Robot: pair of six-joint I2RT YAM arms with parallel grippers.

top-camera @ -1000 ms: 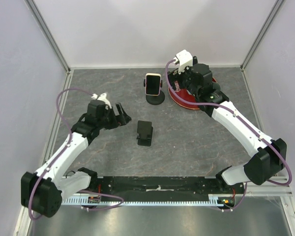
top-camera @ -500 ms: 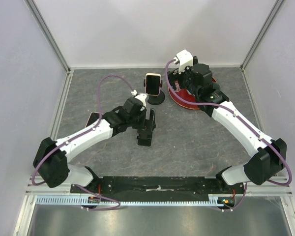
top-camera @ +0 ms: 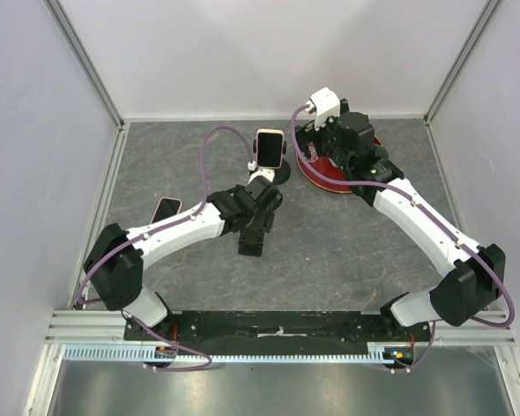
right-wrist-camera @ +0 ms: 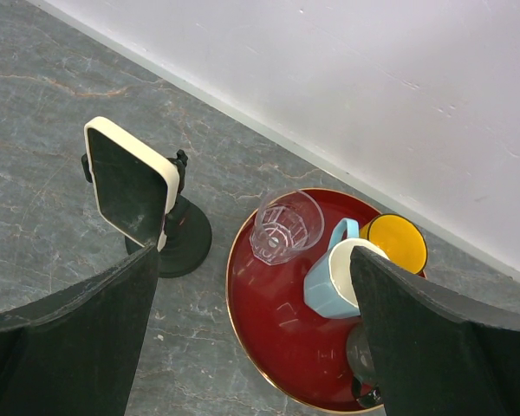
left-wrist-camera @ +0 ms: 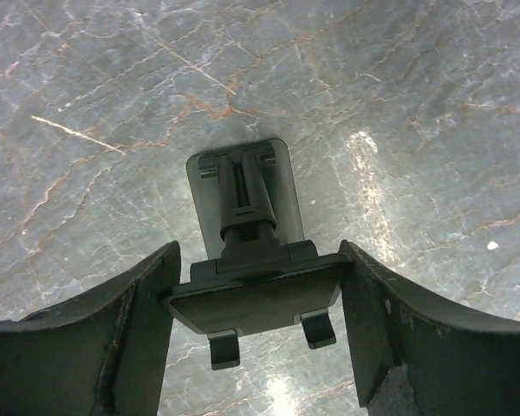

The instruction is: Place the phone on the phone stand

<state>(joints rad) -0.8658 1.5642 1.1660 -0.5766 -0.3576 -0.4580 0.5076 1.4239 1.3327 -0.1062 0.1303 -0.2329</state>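
A phone with a pink rim (top-camera: 165, 210) lies flat on the table at the left. A black phone stand (top-camera: 251, 245) stands mid-table; in the left wrist view its tilted plate (left-wrist-camera: 256, 299) has two small lips at the lower edge. My left gripper (top-camera: 258, 227) (left-wrist-camera: 258, 251) is shut on that plate, one finger touching each side edge. My right gripper (top-camera: 312, 146) (right-wrist-camera: 253, 256) is open and empty, hovering over the red tray. The pink-rimmed phone does not show in either wrist view.
A cream-cased phone (top-camera: 270, 149) (right-wrist-camera: 130, 186) sits on a round-based black stand (top-camera: 275, 176) (right-wrist-camera: 184, 238) at the back. A red tray (top-camera: 329, 185) (right-wrist-camera: 286, 347) holds a clear glass (right-wrist-camera: 286, 225), a blue mug (right-wrist-camera: 338, 282) and a yellow cup (right-wrist-camera: 397, 243). Walls enclose the table.
My left arm has swung right from the table's left side to the black stand and closed around its plate. The pink-rimmed phone now shows at left. The right arm has not moved.
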